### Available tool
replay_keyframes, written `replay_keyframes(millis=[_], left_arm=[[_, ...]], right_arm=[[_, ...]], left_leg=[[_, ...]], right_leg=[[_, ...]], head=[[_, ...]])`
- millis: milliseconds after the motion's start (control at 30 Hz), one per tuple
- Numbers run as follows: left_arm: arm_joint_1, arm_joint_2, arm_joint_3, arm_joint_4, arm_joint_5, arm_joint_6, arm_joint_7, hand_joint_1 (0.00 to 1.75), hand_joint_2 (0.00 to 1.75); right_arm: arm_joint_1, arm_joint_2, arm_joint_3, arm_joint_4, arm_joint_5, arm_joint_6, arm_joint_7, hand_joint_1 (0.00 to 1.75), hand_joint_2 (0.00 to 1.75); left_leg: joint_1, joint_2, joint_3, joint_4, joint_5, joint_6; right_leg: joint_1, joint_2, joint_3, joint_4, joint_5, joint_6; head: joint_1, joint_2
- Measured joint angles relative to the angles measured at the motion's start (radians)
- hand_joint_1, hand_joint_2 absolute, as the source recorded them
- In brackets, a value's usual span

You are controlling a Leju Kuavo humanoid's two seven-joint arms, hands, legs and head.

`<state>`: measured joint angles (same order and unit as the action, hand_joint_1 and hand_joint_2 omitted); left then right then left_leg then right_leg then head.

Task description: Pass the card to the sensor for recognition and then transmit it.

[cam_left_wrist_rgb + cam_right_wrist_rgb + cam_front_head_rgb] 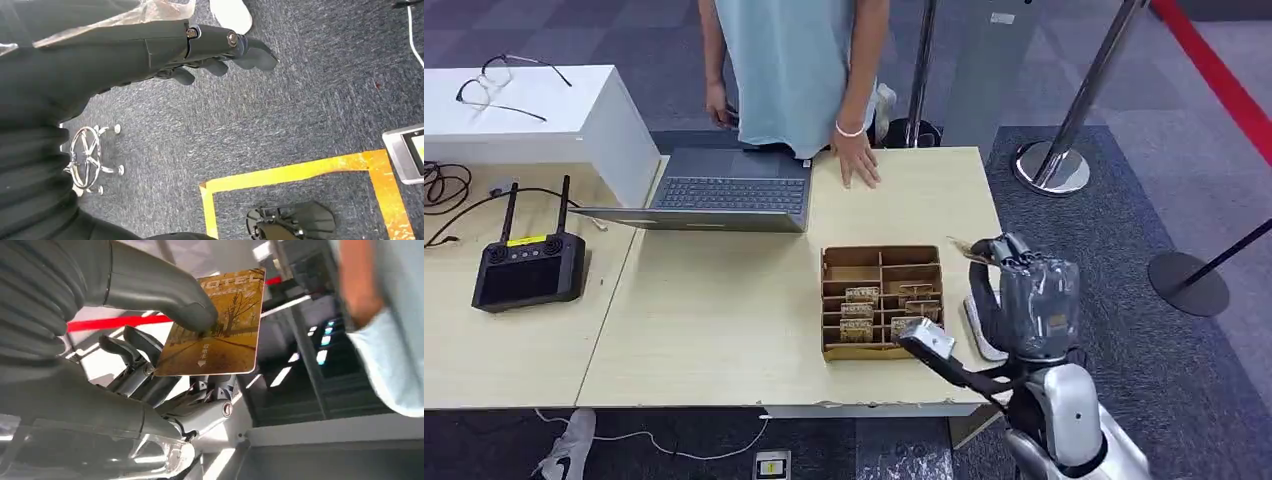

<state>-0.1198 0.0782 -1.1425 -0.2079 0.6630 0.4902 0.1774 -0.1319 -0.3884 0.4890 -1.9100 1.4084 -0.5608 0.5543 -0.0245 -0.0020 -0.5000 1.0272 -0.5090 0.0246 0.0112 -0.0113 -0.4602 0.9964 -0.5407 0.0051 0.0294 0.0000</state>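
My right hand (1022, 285) is raised at the table's right edge, just right of the cardboard box (882, 262). It pinches a golden hotel card (216, 325) between the thumb (155, 290) and the darker fingers (131, 347). In the head view, a corner of the card (960, 246) sticks out to the left of the hand. A white flat sensor pad (977, 328) lies on the table below the hand, partly hidden by it. My left hand (215, 52) hangs over the carpet, fingers loosely extended, holding nothing.
The box's compartments hold several more cards (860, 312). A person stands at the far side with one hand (857, 160) on the table (714, 300), beside an open laptop (724, 192). A black controller (529, 270) lies at the left. Stanchion bases (1052, 168) stand on the right.
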Motion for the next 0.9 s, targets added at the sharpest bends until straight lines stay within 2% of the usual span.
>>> replay_keyframes(millis=[600,900], left_arm=[[0.0,0.0,0.0,0.0,-0.013,-0.009,0.006,0.0,1.75],[-0.001,0.0,-0.01,0.0,-0.031,-0.01,-0.001,0.0,1.75]], right_arm=[[0.051,-0.042,-0.12,0.092,0.018,0.001,0.047,1.75,1.75],[0.028,-0.062,-0.156,0.215,-0.1,-0.004,0.038,1.75,1.75]], left_leg=[[0.0,0.0,0.0,0.0,0.0,0.0],[0.0,0.0,0.0,0.0,0.0,0.0]], right_leg=[[0.0,0.0,0.0,0.0,0.0,0.0],[0.0,0.0,0.0,0.0,0.0,0.0]], head=[[0.0,0.0],[0.0,0.0]])
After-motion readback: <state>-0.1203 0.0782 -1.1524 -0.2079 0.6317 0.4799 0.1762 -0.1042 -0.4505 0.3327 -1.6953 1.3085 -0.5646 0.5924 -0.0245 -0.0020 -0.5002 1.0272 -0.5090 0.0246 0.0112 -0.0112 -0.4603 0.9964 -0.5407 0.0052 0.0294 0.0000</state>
